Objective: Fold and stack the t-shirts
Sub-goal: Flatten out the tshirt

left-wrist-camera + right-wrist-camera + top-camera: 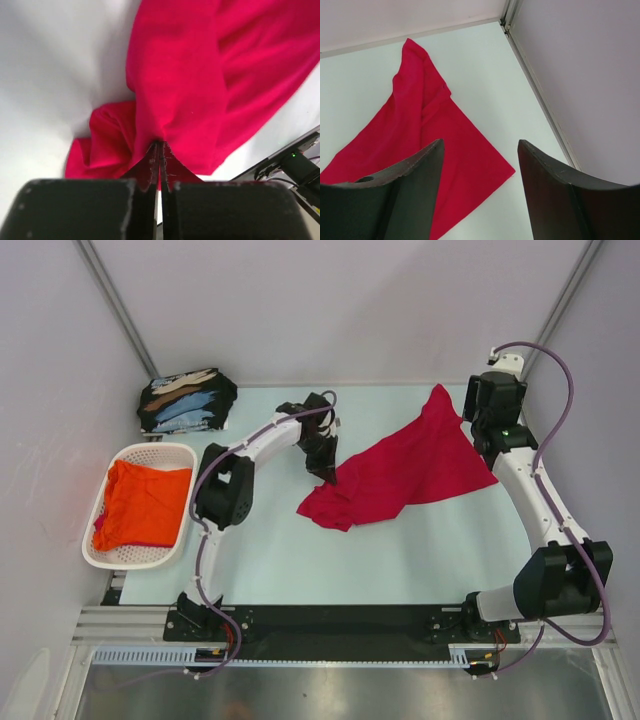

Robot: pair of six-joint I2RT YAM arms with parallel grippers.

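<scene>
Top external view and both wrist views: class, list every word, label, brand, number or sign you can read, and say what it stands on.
No text can be read in any view.
Prints on the black t-shirts: light-blue and tan shapes, too small to tell whether they hold letters.
The red t-shirt and the orange t-shirt: plain, no label showing.
The white basket: no marking visible.

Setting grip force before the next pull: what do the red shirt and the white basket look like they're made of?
The red shirt looks like soft matte cloth, likely a cotton-type knit; it gathers into loose folds where the left gripper pinches it. The white basket appears to be rigid moulded plastic, faintly glossy; its perforated wall holds a firm shape.
</scene>
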